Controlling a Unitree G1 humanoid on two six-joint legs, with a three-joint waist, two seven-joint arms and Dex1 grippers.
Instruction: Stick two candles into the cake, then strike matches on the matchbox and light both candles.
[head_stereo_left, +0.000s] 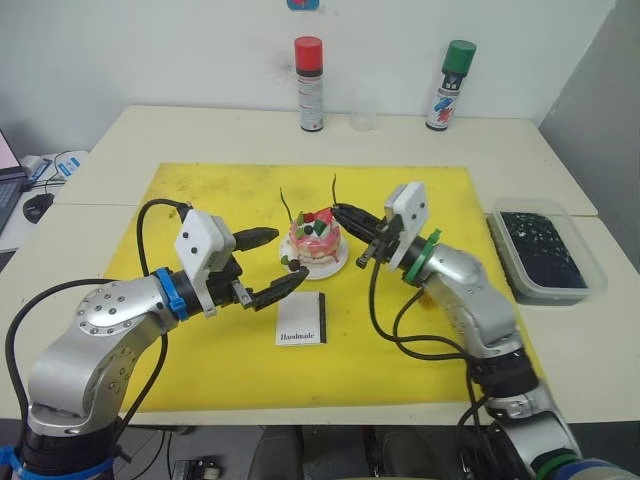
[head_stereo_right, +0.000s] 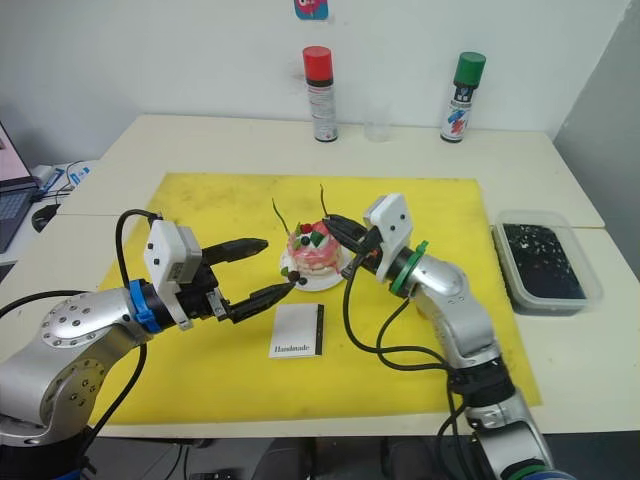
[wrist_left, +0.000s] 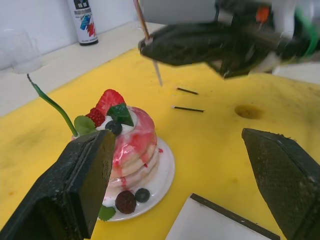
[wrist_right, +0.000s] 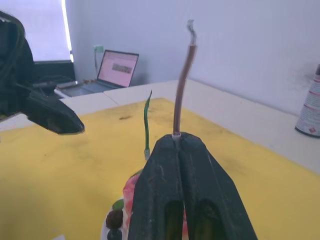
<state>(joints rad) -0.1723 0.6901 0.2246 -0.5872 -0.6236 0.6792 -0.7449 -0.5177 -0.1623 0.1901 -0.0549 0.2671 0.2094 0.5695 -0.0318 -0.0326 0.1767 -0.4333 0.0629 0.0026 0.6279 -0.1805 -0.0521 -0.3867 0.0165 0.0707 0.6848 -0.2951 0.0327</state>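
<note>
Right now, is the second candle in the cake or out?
Out: the right gripper holds the second candle above the cake.

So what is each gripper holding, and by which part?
Right gripper is shut on a candle, near its lower end. Left gripper is open, holding nothing.

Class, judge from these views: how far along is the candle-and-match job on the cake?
Done: one thin green candle stands in the pink-and-white layered cake. In hand: the right gripper is shut on the second thin candle, poised above the cake; the left gripper is open beside the plate. Left: planting that candle, then striking the two short dark matches on the flat white matchbox; no flame shows.
</note>
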